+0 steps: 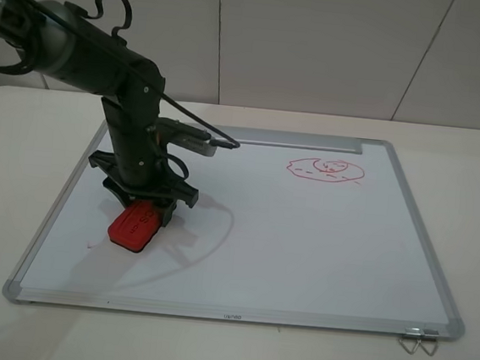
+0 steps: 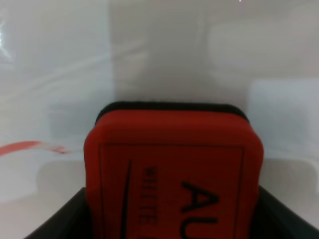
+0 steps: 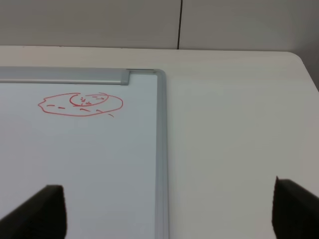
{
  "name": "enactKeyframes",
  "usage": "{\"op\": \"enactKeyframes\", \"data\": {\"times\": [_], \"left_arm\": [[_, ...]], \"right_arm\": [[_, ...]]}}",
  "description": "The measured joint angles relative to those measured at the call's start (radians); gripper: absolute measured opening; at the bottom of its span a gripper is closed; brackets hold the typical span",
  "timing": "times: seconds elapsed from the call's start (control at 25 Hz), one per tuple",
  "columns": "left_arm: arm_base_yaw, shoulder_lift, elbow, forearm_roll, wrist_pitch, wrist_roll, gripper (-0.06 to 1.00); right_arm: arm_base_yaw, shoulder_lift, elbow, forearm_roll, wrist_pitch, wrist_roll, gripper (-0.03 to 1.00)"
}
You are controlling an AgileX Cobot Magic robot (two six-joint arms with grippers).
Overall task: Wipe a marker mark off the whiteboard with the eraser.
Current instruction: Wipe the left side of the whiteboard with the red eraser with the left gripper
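The whiteboard (image 1: 302, 245) lies flat on the table. My left gripper (image 1: 146, 208) points down over its left part, shut on the red eraser (image 1: 134, 226), which rests on the board. In the left wrist view the eraser (image 2: 172, 174) fills the lower frame between dark fingers (image 2: 60, 221), and a short red smear (image 2: 27, 148) lies on the board beside it. No round-headed figure doodle shows in any view. My right gripper (image 3: 172, 211) is open and empty, held up short of the board's near side, facing its right edge (image 3: 160, 164); it is outside the exterior high view.
A flat oval red scribble with dashes (image 1: 326, 169) (image 3: 80, 104) sits near the board's far right, below the silver tray strip (image 1: 312, 142). A wire clip (image 1: 418, 342) lies at the board's near right corner. White table (image 3: 239, 139) surrounds the board; a wall stands behind.
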Motion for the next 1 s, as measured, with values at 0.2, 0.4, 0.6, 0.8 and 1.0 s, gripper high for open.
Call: {"op": "enactKeyframes", "data": {"times": [0.2, 0.4, 0.6, 0.8, 1.0], "left_arm": [[0.122, 0.001, -0.001, 0.004, 0.001, 0.039, 0.57], [0.212, 0.001, -0.002, 0.005, -0.005, 0.057, 0.57], [0.269, 0.001, -0.002, 0.007, -0.011, 0.07, 0.57], [0.277, 0.001, -0.002, 0.008, -0.013, 0.073, 0.57], [0.241, 0.001, -0.002, 0.048, -0.015, 0.083, 0.57]], "right_arm": [[0.0, 0.0, 0.0, 0.0, 0.0, 0.0, 0.71], [0.0, 0.0, 0.0, 0.0, 0.0, 0.0, 0.71], [0.0, 0.0, 0.0, 0.0, 0.0, 0.0, 0.71], [0.0, 0.0, 0.0, 0.0, 0.0, 0.0, 0.71], [0.0, 0.0, 0.0, 0.0, 0.0, 0.0, 0.71]]}}
